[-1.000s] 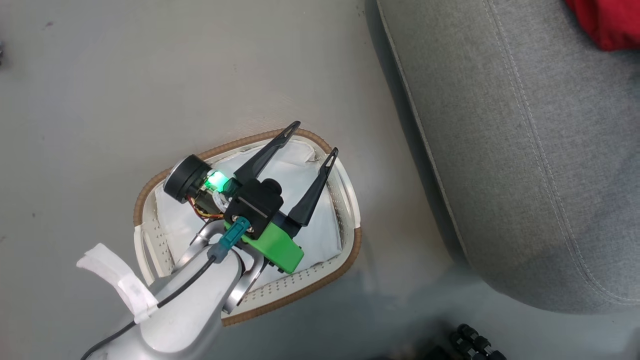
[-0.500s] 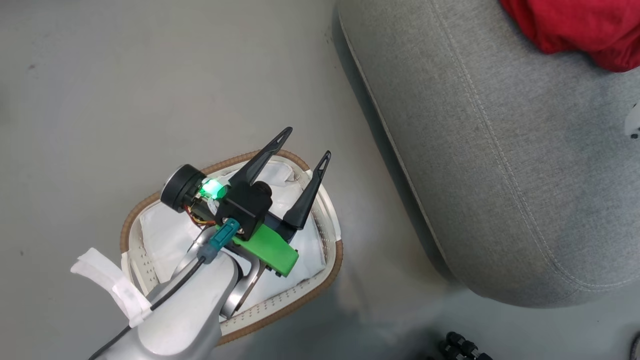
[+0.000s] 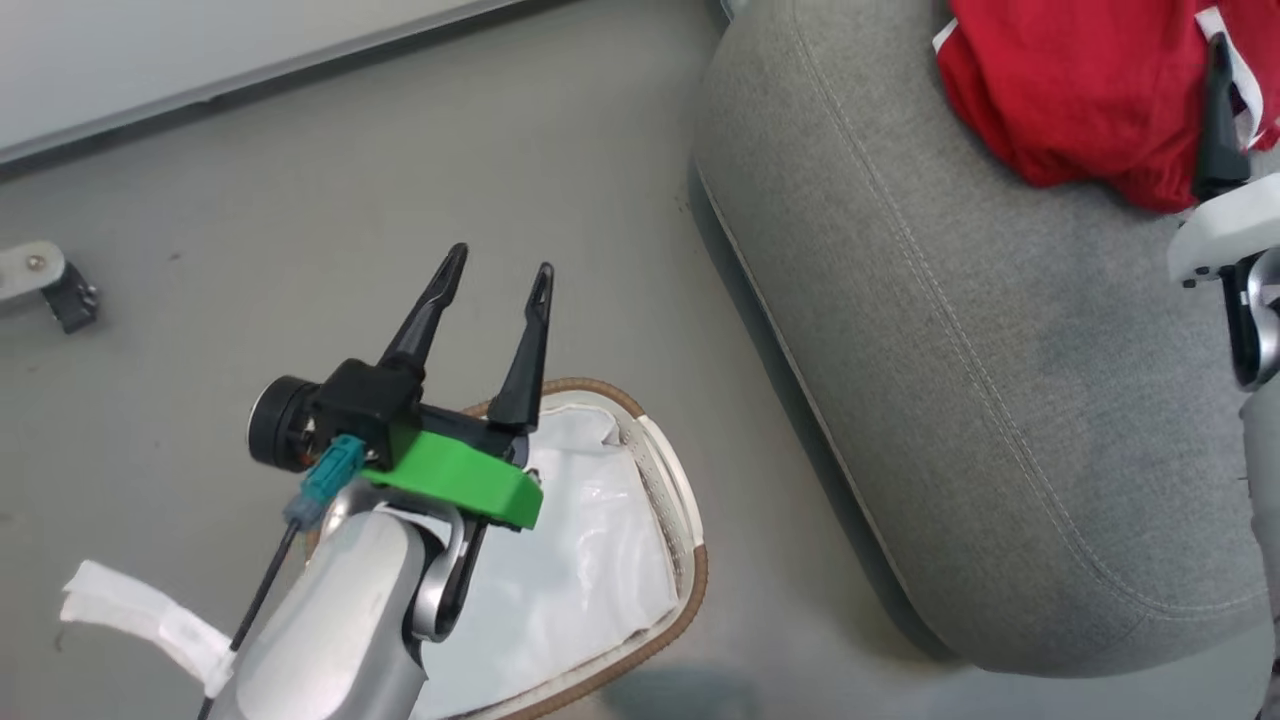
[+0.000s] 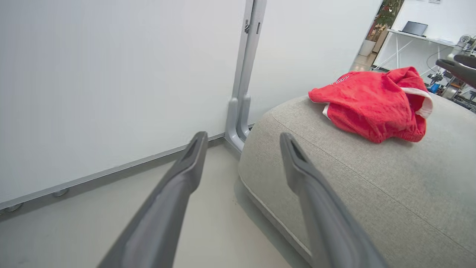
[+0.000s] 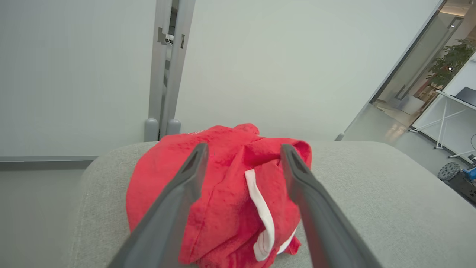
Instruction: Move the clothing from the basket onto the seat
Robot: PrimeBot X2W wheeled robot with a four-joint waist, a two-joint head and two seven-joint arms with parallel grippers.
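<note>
1. the bright red soft clothing with white striped trim [image 3: 1080, 90] lay bunched in a heap on the large light grey woven-fabric seat [image 3: 1000, 350], at the upper right of the head view. how many pieces made up the heap could not be told.
2. the right claw [image 5: 244, 147] had its two dark fingers spread wide, both over the heap in its wrist view, clenching nothing. whether the tips touched the fabric could not be told. that spread suited leaving the cloth where it lay on the cushion.
3. the left claw [image 3: 499, 262] was likewise spread and empty. it hung above the far rim of the small oval cream-white perforated basket with a brown woven rim [image 3: 703, 580], at the lower middle of the head view, with its fingers pointing up the frame over the grey floor [image 3: 250, 200].
4. inside the basket, the white fabric liner [image 3: 570, 570] showed bare in the part seen. the pale left forearm [image 3: 330, 620] hid its lower left, so something red there could not be ruled out.
5. the basket stood on the floor near the seat's rounded edge, probably to make each carry short.
6. judged from this, the move looked done or nearly so, and a look into the hidden corner seemed the sensible next thing.
</note>
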